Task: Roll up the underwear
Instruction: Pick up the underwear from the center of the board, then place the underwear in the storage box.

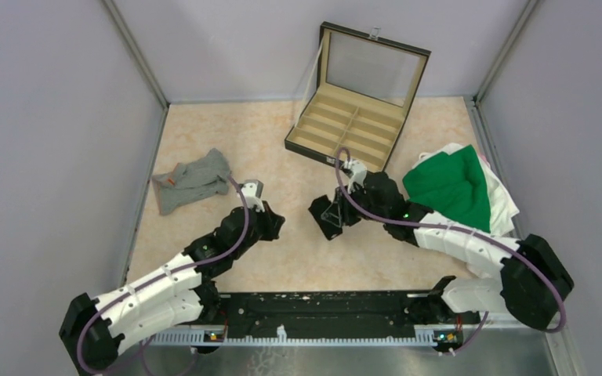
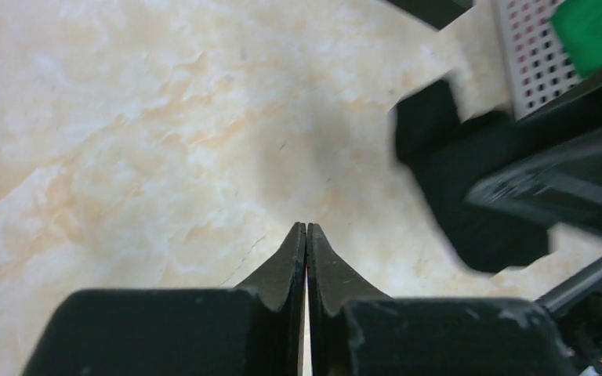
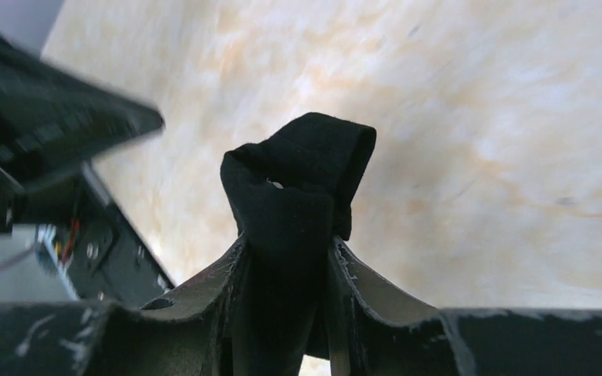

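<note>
The heather grey underwear [image 1: 192, 178] with a small orange label lies crumpled at the left of the table. My right gripper [image 1: 329, 213] is shut on the black underwear [image 3: 298, 188], a bunched wad sticking out past its fingertips above the table's middle; it also shows in the top view [image 1: 323, 211]. My left gripper [image 1: 270, 221] is shut and empty, its fingertips pressed together [image 2: 306, 229] over bare table, just left of the right gripper, which shows blurred in the left wrist view [image 2: 486, 196].
An open compartmented case [image 1: 353, 129] with a raised lid stands at the back centre. A pile of green and white clothes [image 1: 458, 188] lies at the right. Grey walls enclose the table on three sides. A black rail [image 1: 329, 309] runs along the near edge.
</note>
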Controlling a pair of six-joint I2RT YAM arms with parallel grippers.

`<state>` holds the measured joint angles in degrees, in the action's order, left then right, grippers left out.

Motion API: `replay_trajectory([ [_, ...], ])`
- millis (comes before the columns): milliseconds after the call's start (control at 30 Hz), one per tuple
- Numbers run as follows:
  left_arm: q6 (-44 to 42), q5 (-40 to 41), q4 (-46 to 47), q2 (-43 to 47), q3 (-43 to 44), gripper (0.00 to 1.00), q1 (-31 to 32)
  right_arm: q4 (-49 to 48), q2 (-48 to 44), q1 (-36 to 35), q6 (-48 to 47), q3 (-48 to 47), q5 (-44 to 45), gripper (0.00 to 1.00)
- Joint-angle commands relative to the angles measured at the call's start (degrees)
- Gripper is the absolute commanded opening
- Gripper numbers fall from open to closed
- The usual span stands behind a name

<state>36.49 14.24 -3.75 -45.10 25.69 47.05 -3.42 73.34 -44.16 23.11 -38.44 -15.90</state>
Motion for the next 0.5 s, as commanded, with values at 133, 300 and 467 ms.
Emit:
replay_trajectory([
  [133, 4.1, 2.6, -3.1, -1.7, -4.3, 0.17, 0.1, 13.7, -7.4, 6.0, 4.5, -14.0, 29.8, 0.00],
  [300, 3.3, 4.2, -3.4, -3.7, -3.0, 0.28, 0.0, 17.1, -2.7, 9.1, -0.7, -22.2, 36.9, 0.00],
  [467, 3.1, 6.4, -5.5, -7.3, -1.4, 0.35, -0.9, 18.9, 3.6, 12.4, -3.8, -28.5, 42.8, 0.00],
])
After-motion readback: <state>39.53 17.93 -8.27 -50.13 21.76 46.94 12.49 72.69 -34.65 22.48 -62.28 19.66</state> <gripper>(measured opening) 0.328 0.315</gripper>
